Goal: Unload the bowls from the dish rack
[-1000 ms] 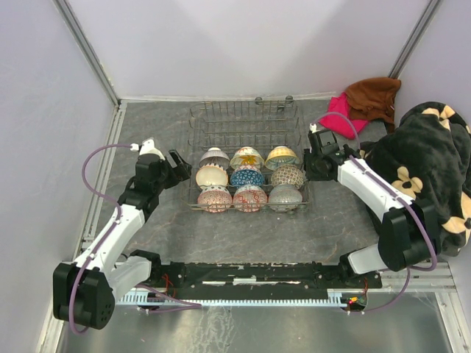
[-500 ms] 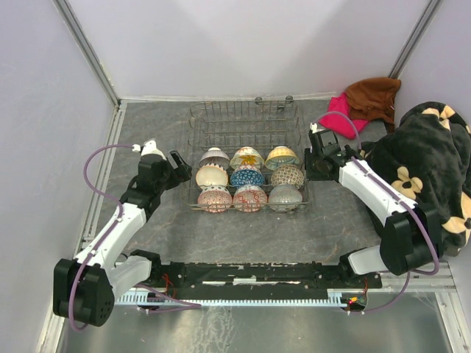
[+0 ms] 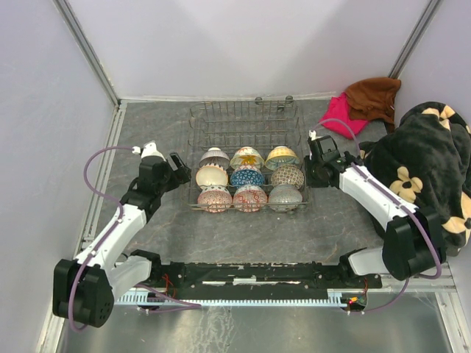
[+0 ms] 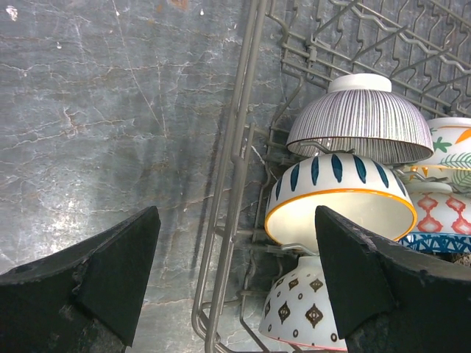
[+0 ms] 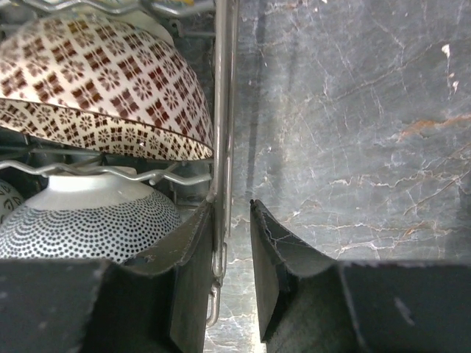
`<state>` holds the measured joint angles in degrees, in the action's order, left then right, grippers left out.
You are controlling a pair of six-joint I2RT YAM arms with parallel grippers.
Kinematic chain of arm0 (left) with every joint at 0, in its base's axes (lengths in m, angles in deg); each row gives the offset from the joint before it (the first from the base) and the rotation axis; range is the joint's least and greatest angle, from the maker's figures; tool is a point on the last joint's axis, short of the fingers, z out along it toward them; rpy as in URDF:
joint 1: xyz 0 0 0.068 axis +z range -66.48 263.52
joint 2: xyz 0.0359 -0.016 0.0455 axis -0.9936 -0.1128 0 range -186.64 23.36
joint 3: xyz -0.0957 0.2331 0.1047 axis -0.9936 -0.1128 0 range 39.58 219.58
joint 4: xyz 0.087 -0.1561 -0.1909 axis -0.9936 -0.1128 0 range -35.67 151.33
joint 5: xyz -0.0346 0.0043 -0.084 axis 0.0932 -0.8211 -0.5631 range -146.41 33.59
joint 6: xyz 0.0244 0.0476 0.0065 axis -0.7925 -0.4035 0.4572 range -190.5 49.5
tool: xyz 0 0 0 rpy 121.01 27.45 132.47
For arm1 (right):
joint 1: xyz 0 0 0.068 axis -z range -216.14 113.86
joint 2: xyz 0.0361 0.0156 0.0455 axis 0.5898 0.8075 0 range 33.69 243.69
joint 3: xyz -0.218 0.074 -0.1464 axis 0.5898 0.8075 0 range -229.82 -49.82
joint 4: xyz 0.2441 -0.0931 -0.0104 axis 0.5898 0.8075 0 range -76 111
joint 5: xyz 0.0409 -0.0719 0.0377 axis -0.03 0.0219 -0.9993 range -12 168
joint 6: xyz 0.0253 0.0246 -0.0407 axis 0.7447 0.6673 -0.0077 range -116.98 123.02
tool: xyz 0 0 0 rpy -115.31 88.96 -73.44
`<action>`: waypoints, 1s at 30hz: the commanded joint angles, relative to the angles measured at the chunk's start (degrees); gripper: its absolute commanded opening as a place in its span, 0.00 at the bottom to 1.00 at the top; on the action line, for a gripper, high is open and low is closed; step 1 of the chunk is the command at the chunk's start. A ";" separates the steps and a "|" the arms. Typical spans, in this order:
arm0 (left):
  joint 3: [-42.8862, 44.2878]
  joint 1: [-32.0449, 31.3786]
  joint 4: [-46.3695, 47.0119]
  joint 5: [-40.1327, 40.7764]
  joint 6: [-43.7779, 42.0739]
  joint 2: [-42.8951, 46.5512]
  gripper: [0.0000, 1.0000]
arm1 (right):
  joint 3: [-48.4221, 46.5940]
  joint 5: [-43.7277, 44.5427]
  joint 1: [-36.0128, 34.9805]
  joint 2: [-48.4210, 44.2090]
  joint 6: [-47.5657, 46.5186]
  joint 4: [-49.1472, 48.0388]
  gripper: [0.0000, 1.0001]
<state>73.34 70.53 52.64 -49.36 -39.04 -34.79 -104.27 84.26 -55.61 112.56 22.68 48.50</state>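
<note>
Nine bowls point(image 3: 247, 177) by my count, all in the rack point(image 3: 243, 121), none out on the table point(image 3: 331, 220). They sit in three rows of three at the near end, and the far half of the rack shows only prongs.

My left claw point(image 4: 235, 220) hangs over the rack's left rim, jaws wide apart and gripping nothing. The rim wire runs up between the two fingers. From its camera I count three bowls stacked in the nearest column: a striped one point(image 4: 357, 118), a blue-petalled one with an orange rim point(image 4: 338, 198), and a white one with dark diamonds point(image 4: 305, 316).

My right claw point(image 5: 232, 206) is at the rack's right side, jaws only narrowly apart and astride the side wire. A sliver of table shows between the wire and the outer finger, so it is not pinched. Two bowls show plainly just inside that wire, a brown-patterned one point(image 5: 103, 88) above a dotted one point(image 5: 88, 220).

Off at the far right lie two small cloths, one pink point(image 3: 340, 110) and one brown point(image 3: 374, 94), and one black flowered blanket point(image 3: 427, 162).
</note>
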 commanded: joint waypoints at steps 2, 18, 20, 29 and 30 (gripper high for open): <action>-0.18 -0.32 -0.90 2.63 -0.09 3.75 0.92 | 1.53 0.38 -0.43 -2.53 0.00 2.03 0.33; 1.32 -0.28 -6.13 7.87 -0.30 11.72 0.92 | -2.65 -1.52 -7.76 1.09 3.73 0.09 0.31; 1.40 -0.31 -6.12 8.24 -0.41 11.72 0.93 | -3.86 -1.24 -8.96 2.38 4.05 -0.13 0.31; 1.31 -0.28 -5.86 9.39 -0.22 11.66 0.93 | -8.71 0.92 -14.04 7.41 5.61 -1.41 0.31; 1.21 -0.29 -5.78 9.39 -0.11 11.63 0.93 | -9.07 0.94 -14.29 7.76 5.83 -1.83 0.31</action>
<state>73.25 70.51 46.37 -41.45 -39.02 -24.06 -108.91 89.70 -66.86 118.46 25.76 56.02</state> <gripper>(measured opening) 0.927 0.314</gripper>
